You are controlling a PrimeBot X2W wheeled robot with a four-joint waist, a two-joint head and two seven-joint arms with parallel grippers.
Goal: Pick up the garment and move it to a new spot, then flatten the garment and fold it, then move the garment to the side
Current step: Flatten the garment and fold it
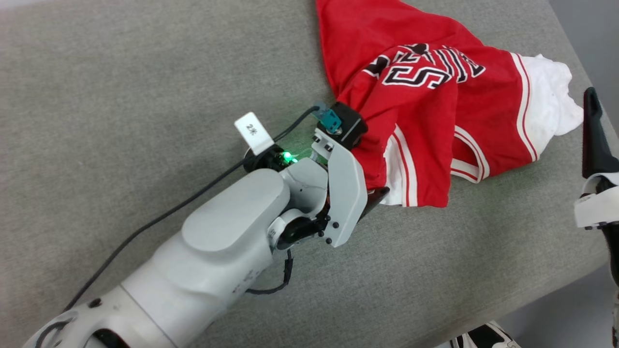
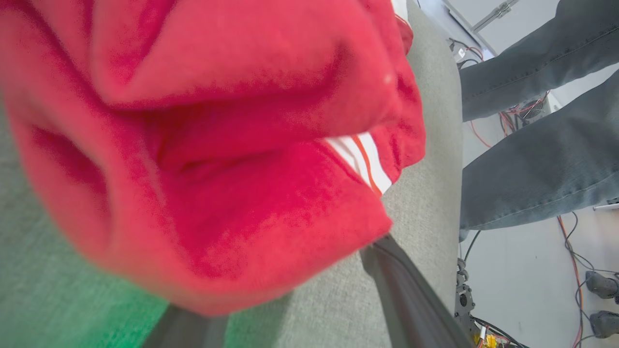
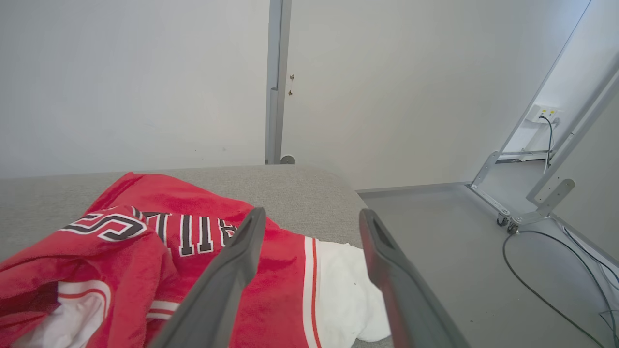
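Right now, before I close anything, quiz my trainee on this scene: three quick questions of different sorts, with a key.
1. True or false: the right gripper is shut on the garment.
2. The sleeve nearest the right gripper is: A white, B black, C blue.
3. Which gripper has the garment's red cloth draped across its fingers?
Key: 1 false, its jaws stand open; 2 A; 3 the left gripper, also open.
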